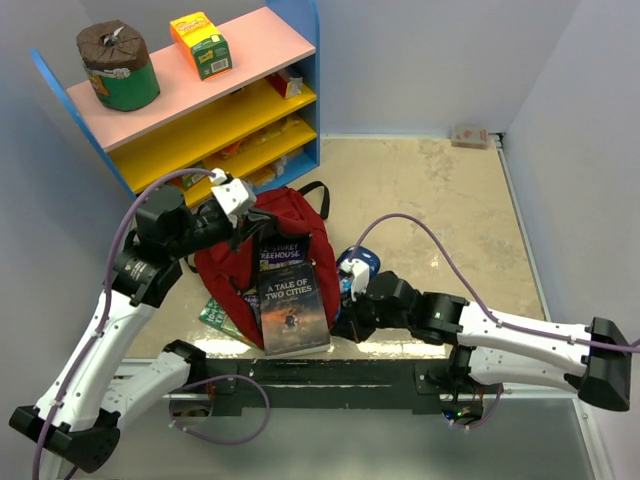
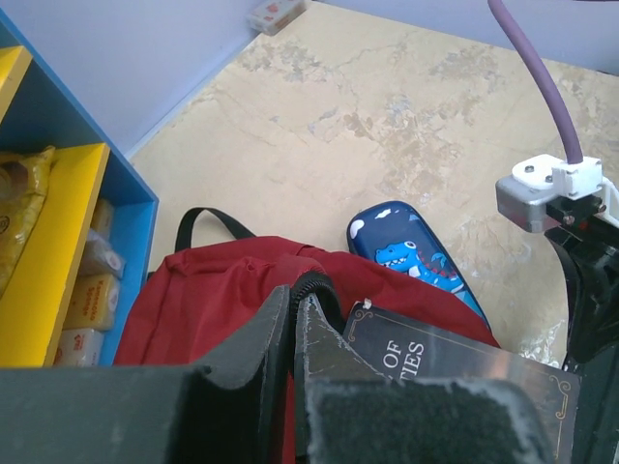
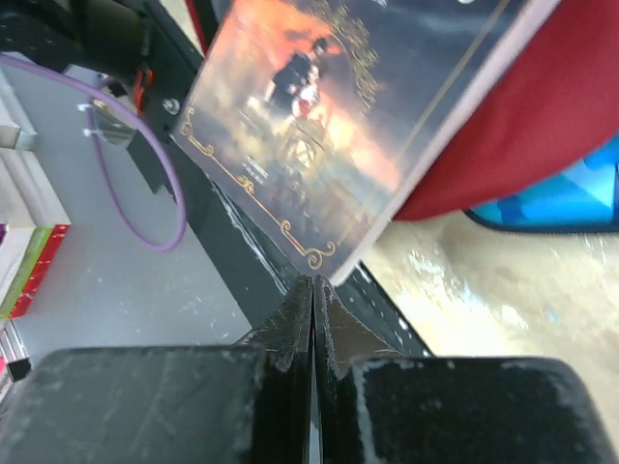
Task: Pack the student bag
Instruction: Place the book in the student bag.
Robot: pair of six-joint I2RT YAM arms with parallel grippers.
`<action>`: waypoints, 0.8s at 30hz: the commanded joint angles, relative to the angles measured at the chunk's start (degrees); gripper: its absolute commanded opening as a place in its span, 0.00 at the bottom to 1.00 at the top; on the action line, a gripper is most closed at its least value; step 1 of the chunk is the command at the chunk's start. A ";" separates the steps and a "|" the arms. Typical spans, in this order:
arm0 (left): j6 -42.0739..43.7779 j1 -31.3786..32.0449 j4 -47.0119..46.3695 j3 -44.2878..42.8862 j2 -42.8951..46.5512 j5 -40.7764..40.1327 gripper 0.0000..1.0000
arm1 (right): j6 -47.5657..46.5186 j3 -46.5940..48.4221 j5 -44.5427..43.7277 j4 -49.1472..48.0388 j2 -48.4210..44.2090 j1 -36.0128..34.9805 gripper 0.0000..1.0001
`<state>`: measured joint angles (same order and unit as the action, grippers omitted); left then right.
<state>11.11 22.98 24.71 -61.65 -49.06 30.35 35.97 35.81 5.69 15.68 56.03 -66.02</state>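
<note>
The student bag (image 1: 225,265) lies on the floor in front of the shelf, dark red with black straps. My left gripper (image 1: 262,222) is shut on the black zipper edge (image 2: 311,287) of the bag's opening. A dark book, "A Tale of Two Cities" (image 1: 293,310), lies half over the bag's mouth, with a second book (image 1: 280,252) showing above it. A green book (image 1: 218,314) sticks out beneath the bag. My right gripper (image 1: 340,325) is shut with nothing in it, its tips (image 3: 314,282) just below the near right corner of the dark book (image 3: 329,126).
A blue dinosaur pencil case (image 1: 358,268) lies against the bag's right side. A blue shelf (image 1: 200,95) with a pink top holds a green can and an orange carton. A small box (image 1: 470,135) sits at the far wall. The black base rail (image 1: 330,385) runs along the near edge.
</note>
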 commanded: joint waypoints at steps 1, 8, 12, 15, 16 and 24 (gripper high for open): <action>0.40 -0.22 -4.93 -4.27 -0.16 3.66 0.06 | -2.83 -2.67 4.40 -8.20 -1.79 -1.39 0.00; 0.93 -0.31 -4.50 -4.53 -0.86 3.93 0.06 | -4.67 -2.15 1.77 -8.12 -0.93 -11.31 0.00; 2.15 -0.22 -2.92 -4.10 -0.95 4.45 0.06 | -7.83 1.26 3.09 -6.91 8.46 -13.08 0.00; 3.21 -0.22 -2.30 -3.48 -0.87 4.98 0.07 | -10.20 4.34 2.57 -6.01 19.01 -13.17 0.00; 3.73 -0.22 -2.38 -3.31 -0.69 5.42 0.07 | -10.56 4.88 -0.13 -6.80 20.16 -13.17 0.00; 4.62 -0.13 -1.77 -2.69 -0.07 10.24 0.07 | -14.16 13.92 -17.02 -11.72 25.71 -10.80 0.00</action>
<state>14.24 22.94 26.02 -62.50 -50.63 34.83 26.04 42.98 -0.16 10.24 81.71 -79.00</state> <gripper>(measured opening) 0.076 0.007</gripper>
